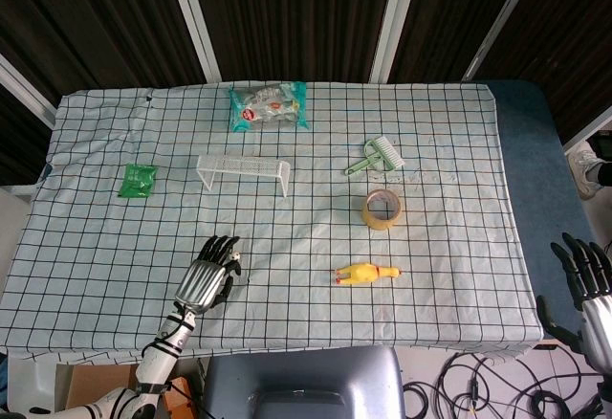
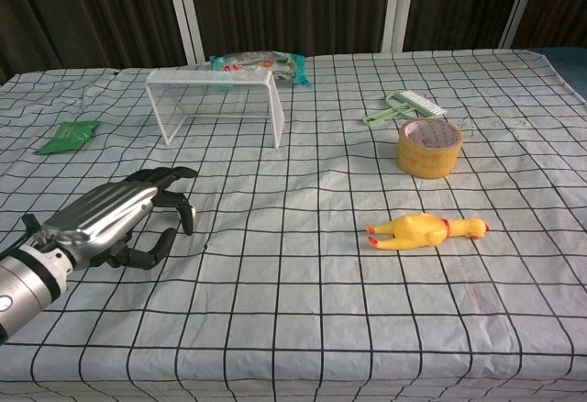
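Left hand (image 2: 124,214) is seen low over the table (image 1: 459,285) near its front-left corner, palm down, fingers curled loosely with gaps between them and nothing held inside. From the chest view the fingertips look like they're at or just above the cloth; actual contact can't be confirmed. So: released, empty.

Right hand (image 1: 585,280) is parked off the table's right edge, fingers spread upward, nothing gripped either. It's only caught in the head view.

What's laid out on the checked cloth:
- rubber chicken (image 2: 425,231) lying flat toward the front, right of centre, well apart from the left hand
- tape roll (image 2: 428,147) just behind the chicken
- small brush (image 2: 411,106) behind the tape, toward the right side
- wire rack (image 2: 215,102) standing in the middle, toward the back
- snack bag (image 1: 269,106) at the back edge, behind the rack
- green packet (image 1: 138,180) near the left edge

No step is clearly underway, tbh. As a judgement only: if anything near that left hand gets reached for, the fingers would be better opened wider first, since the curl looks too tight to fit around the rack or chicken.
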{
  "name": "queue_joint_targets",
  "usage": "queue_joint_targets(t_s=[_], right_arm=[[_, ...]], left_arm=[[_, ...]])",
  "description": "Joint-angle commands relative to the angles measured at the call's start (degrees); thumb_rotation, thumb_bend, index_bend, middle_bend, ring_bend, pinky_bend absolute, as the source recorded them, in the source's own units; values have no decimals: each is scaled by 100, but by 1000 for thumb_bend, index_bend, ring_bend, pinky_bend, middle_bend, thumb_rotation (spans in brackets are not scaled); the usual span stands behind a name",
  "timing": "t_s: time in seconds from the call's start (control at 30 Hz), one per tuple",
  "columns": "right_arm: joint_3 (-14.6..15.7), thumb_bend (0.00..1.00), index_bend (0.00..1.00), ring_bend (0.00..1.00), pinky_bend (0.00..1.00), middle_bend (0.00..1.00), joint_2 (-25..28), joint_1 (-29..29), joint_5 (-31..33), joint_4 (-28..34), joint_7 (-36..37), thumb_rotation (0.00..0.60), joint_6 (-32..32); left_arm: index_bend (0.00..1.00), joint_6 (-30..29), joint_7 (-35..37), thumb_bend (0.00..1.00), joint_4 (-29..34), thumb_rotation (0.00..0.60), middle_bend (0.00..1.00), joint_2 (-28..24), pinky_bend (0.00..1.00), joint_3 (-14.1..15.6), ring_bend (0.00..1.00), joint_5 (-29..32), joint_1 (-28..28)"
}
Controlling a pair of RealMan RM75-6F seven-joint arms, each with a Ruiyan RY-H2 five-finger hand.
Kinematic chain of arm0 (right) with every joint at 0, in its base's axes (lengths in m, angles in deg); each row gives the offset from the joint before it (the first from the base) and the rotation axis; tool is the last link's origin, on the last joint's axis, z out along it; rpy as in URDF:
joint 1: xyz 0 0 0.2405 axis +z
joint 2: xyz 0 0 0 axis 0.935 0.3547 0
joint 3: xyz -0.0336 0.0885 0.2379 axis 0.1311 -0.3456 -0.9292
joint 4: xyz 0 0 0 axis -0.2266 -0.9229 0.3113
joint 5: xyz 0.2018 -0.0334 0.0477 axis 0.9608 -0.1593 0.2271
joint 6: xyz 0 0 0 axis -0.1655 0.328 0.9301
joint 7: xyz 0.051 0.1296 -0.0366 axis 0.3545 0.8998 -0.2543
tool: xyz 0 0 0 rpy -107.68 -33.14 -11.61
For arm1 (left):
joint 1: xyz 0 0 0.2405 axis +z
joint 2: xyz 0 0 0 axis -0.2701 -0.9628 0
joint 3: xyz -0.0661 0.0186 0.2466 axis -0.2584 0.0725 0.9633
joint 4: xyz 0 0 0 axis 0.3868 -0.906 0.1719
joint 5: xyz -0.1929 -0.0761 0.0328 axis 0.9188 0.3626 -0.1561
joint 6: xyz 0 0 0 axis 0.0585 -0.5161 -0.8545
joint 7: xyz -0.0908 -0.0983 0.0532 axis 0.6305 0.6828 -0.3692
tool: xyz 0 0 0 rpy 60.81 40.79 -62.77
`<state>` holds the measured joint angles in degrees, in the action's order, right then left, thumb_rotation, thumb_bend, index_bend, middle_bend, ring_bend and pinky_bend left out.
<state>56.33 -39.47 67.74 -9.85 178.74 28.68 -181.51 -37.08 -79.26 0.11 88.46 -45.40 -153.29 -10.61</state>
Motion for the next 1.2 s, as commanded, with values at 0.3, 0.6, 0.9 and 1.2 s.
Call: queue_joint_targets(t_s=[0.3,0.6,0.9,1.2], right_arm=[[-28,438,0,0,0,0,18,-14,33,-7,74,600,-40],[-74,438,0,0,0,0,30,-54,88,-19,167,600,-134],[-123,438,0,0,0,0,22,-124,36,-79,357,600,-372],[-107,438,0,0,0,0,-13,-126,-16,-133,358,600,-376]], left_arm=[[479,126,-110,627,-232,600,52,102,0,-149,0,234,-162],[422,453,-306,627,-775,600,74,273,0,-643,0,665,-605],[0,-725,-488,629,-1594,600,85,394,0,-1380,0,332,-1209],[0,-1519,-620,471,249,600,125,-872,1,-732,7,126,-225]])
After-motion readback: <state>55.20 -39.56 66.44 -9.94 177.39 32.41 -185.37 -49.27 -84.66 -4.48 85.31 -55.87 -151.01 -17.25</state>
